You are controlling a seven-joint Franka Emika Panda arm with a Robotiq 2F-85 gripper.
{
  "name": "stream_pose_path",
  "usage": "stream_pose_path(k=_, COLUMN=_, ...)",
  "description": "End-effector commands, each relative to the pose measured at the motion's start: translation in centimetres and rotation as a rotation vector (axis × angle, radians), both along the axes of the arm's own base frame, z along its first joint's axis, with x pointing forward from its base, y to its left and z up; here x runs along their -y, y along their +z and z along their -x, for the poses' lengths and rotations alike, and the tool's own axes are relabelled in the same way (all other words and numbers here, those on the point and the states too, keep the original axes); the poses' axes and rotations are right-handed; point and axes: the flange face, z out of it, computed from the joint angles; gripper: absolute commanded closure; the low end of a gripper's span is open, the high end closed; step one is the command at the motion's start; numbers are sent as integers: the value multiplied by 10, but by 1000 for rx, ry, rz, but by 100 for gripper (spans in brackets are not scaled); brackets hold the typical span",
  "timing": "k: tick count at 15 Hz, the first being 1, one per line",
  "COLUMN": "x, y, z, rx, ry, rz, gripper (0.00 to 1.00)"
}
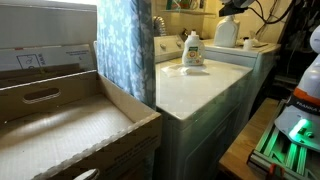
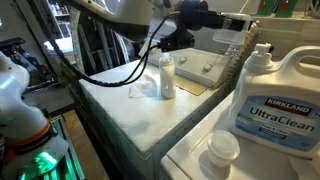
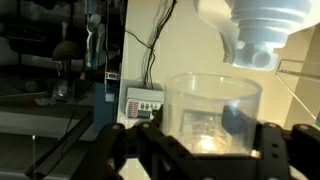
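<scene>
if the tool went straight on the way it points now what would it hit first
Most likely the wall beyond the clear cup, which sits right ahead between the fingers of the tool in the wrist view. They already hold the cup.

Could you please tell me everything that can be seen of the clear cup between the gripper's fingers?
The clear cup is round, thin-walled and see-through, plastic by its look, with a plain rim. In the wrist view it stands mouth up between the dark fingers of the gripper; they clamp it. Light glints near its bottom; any contents are unclear. The spout of a white jug hangs above its rim.
</scene>
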Motion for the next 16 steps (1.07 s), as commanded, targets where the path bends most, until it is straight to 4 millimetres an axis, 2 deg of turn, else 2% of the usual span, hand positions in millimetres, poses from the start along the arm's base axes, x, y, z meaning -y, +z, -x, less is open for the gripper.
stream_pose_path(k=1, x=25, y=-11, z=-18, rx=76, ry=-36, rz=17, gripper=66)
stream_pose_path(k=5, x=44, y=-15, z=-35, rx=127, ry=-51, rz=19, gripper=66)
stream_pose_path(k=12, x=50, y=-7, z=-52, rx=146, ry=-69, rz=38, gripper=66)
stream_pose_path(k=16, x=60, y=-18, z=-62, rx=162, ry=-95, rz=23, gripper=66)
